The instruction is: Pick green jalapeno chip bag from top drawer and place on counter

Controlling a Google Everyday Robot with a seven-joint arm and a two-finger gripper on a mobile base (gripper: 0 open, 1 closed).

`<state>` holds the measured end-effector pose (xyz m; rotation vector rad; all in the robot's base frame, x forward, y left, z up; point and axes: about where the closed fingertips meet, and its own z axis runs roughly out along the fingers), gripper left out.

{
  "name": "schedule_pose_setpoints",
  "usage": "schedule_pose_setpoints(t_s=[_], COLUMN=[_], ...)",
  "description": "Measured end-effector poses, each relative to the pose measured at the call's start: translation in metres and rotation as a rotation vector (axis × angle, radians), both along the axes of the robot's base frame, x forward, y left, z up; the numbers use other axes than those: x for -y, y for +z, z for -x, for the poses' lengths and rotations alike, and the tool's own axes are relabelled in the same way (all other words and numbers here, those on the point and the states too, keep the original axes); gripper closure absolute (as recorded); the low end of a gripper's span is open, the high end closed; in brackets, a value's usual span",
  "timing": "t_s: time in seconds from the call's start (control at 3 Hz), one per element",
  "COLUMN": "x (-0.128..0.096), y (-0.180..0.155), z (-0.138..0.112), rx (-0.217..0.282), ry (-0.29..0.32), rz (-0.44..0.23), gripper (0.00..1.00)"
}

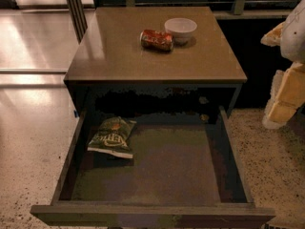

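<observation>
**Approach stage: gripper outside the drawer, bag not yet grasped.**

The gripper (286, 97) hung at the right edge of the view, beside the counter (143, 63) and outside the top drawer (157, 214); it was fully open. The green jalapeno chip bag (111, 137) lay flat in the drawer's rear-left area, near the left wall and just forward of the counter's front edge. Entry was best made over the bare centre floor, then leftward to the bag, since the left wall and the counter overhang limited room on those sides. A grasp across the bag's crinkled middle appeared most secure. For placement, the counter's front half offered room; the red soda can (156, 40) and the white bowl (180, 29) stood touching towards the rear.
</observation>
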<state>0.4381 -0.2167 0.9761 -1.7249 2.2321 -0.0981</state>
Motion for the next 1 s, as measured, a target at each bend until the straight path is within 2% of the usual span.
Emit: schedule_pose_setpoints(t_s=[0.33, 1.0], x=[0.0, -0.057], y=[0.0, -0.05], z=[0.0, -0.03], rx=[0.0, -0.021], ry=[0.0, 0.145], rz=[0.0, -0.126], gripper=[0.0, 0.0])
